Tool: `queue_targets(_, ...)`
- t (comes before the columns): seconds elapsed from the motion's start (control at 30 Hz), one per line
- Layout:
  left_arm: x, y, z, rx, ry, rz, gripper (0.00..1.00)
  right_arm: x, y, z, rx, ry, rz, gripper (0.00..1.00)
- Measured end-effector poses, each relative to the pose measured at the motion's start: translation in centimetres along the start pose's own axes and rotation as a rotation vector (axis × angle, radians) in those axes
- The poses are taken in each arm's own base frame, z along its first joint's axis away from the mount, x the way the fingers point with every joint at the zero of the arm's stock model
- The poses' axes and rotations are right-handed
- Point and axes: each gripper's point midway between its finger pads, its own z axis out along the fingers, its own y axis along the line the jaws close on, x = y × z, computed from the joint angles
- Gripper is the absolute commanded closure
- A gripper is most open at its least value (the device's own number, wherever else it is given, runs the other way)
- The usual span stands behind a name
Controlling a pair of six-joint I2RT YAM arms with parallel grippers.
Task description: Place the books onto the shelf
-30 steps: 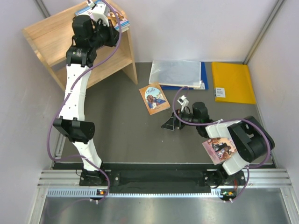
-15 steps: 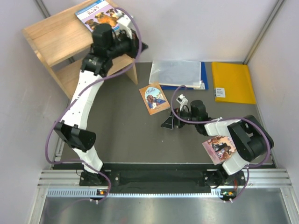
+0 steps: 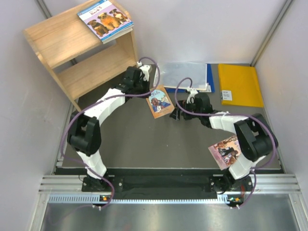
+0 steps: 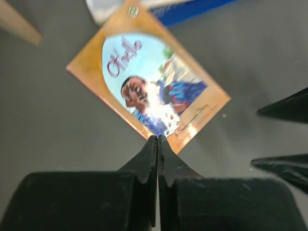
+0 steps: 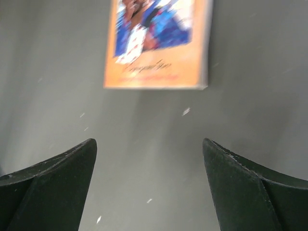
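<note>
**Orange-brown book flat on the desk between two end effectors**

The orange-brown book (image 3: pixel 159 101) lies flat on the dark desk (image 3: pixel 130 139), right of the shelf (image 3: pixel 57 43). The left end effector (image 4: pixel 157 140), fingers pressed together, points at its edge. The right end effector (image 5: pixel 149 147), spread wide, faces its opposite side. The dog book (image 3: pixel 105 19) lies atop the shelf.

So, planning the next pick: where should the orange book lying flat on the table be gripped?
Probably the short bottom edge of the orange book, coming low from the open right end effector, which faces it. It lies thin and flat, so one finger must slide beneath.
</note>
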Motion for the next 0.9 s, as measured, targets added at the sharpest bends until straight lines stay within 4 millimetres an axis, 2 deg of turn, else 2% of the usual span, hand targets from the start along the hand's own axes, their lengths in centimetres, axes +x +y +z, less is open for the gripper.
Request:
queue_targets(0.07, 2.3, 1.0, 1.6, -0.033, 0.055, -0.027, 1.00, -0.8, -1.2, 0.8, 0.026, -0.014, 0.006, 0.11)
queue_targets(0.23, 5.9, 2.3, 5.4, -0.061, 0.139, -0.075, 1.00, -1.6, -3.6, 3.6, 0.034, -0.038, 0.017, 0.12)
queue_targets(0.43, 10.2, 3.5, 8.8, -0.076, 0.236, -0.117, 1.00, -4.0, -3.9, 6.4, -0.009, -0.107, 0.002, 0.12)
queue_targets(0.47, 10.6, 3.5, 9.2, -0.072, 0.241, -0.125, 1.00, -4.4, -3.9, 6.8, -0.015, -0.113, 0.002, 0.13)
queue_targets(0.6, 9.7, 3.3, 10.3, -0.053, 0.215, -0.133, 1.00, -5.9, -3.5, 8.8, -0.065, -0.138, 0.014, 0.16)
queue_targets(0.77, 9.2, 2.9, 11.2, -0.022, 0.194, -0.144, 1.00, -6.4, -2.1, 10.7, -0.138, -0.118, 0.016, 0.21)
queue_targets(0.83, 9.0, 2.7, 11.4, -0.014, 0.188, -0.145, 1.00, -6.5, -1.7, 11.1, -0.142, -0.112, 0.004, 0.32)
queue_targets(0.87, 8.9, 2.7, 11.6, -0.008, 0.184, -0.146, 1.00, -6.6, -1.6, 11.2, -0.142, -0.109, -0.002, 0.42)
queue_targets(0.9, 8.7, 2.6, 11.7, -0.004, 0.179, -0.147, 1.00, -6.7, -1.6, 11.2, -0.139, -0.108, -0.006, 0.66)
